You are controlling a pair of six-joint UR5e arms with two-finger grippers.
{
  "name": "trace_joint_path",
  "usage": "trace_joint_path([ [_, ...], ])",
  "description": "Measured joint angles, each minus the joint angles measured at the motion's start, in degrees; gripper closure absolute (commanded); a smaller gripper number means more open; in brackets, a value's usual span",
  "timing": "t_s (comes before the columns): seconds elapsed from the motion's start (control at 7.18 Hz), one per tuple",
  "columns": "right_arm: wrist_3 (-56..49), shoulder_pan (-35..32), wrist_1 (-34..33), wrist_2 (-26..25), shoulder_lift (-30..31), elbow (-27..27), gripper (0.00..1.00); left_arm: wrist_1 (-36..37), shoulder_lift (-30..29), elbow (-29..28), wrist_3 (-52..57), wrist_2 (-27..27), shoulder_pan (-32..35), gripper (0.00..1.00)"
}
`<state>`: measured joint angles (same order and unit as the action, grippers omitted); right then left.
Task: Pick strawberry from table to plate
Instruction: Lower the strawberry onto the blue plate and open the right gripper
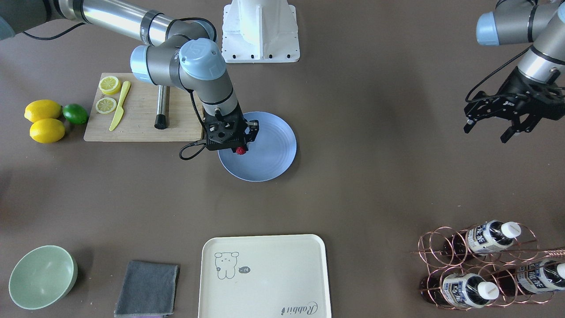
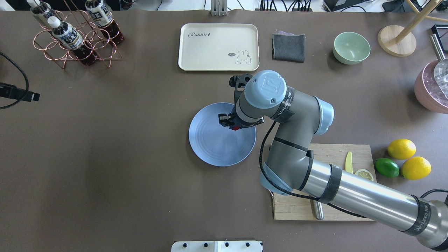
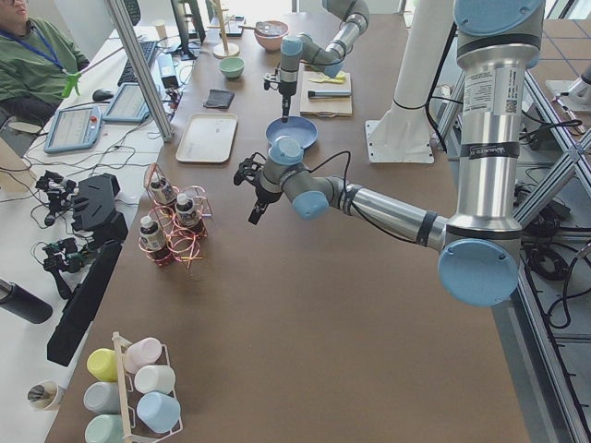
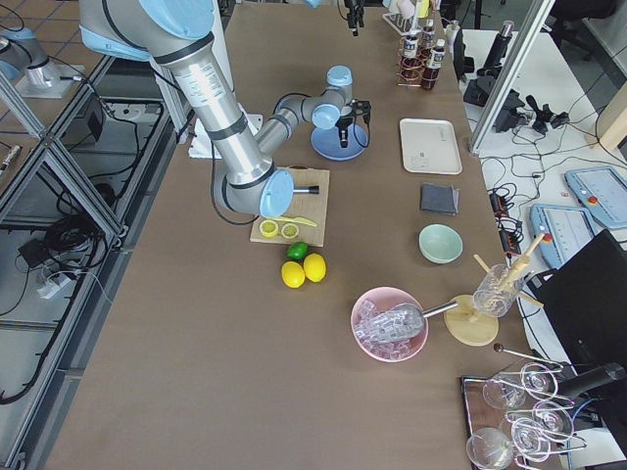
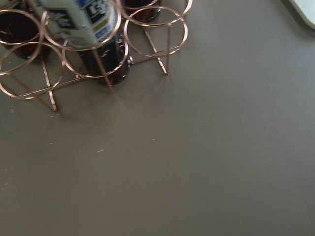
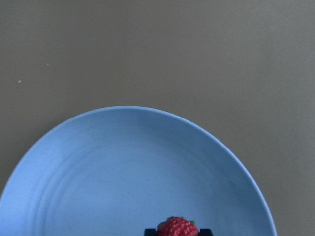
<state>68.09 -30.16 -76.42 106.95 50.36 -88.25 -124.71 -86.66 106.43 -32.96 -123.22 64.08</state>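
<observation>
Right gripper (image 1: 240, 147): my jaws are nearly closed, pinching the strawberry (image 1: 240, 151) at the tips.
Strawberry to plate: it hangs inside the plate (image 1: 273, 152) rim, on the cutting board (image 1: 141, 121) side. I cannot tell if it touches.
Next move: across towards the plate's middle, I judge, then release.
Left gripper (image 1: 499, 123): spread, empty, well apart above the table (image 1: 375, 198).

The right arm stretches forward, elbow bent, its right gripper (image 1: 239, 147) pointing straight down with fingers clamped on the strawberry (image 1: 241, 151). The left arm hangs raised aside, its left gripper (image 1: 485, 132) spread wide.
</observation>
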Motion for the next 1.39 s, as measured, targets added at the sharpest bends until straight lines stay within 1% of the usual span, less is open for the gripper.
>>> trace_joint_path([
  [0.28,0.12,1.09,-0.39,-0.56,-1.24,0.59,1.0,0.01,1.74,-0.63,2.71,-4.26,4.72,0.02],
  [0.56,0.12,2.29,-0.35,-2.06,-2.39,1.64,1.0,0.07,2.02,-2.3,5.84,-5.17,7.09,0.02],
  [0.97,-0.14,3.25,-0.07,-2.86,-3.9,4.66,1.0,0.0,2.06,-3.21,6.48,-5.27,7.98,0.02],
  [1.11,-0.34,3.31,-0.03,-2.86,-3.93,4.95,0.08,0.0,2.12,-3.28,6.5,-5.28,8.03,0.02],
  [1.25,-0.45,3.37,-0.03,-2.87,-3.87,5.05,0.0,0.0,2.14,-3.31,6.5,-5.28,8.05,0.02],
  [1.39,-0.34,3.46,-0.1,-3.26,-3.78,5.06,0.0,0.01,2.1,-3.33,6.5,-5.28,8.06,0.02],
])
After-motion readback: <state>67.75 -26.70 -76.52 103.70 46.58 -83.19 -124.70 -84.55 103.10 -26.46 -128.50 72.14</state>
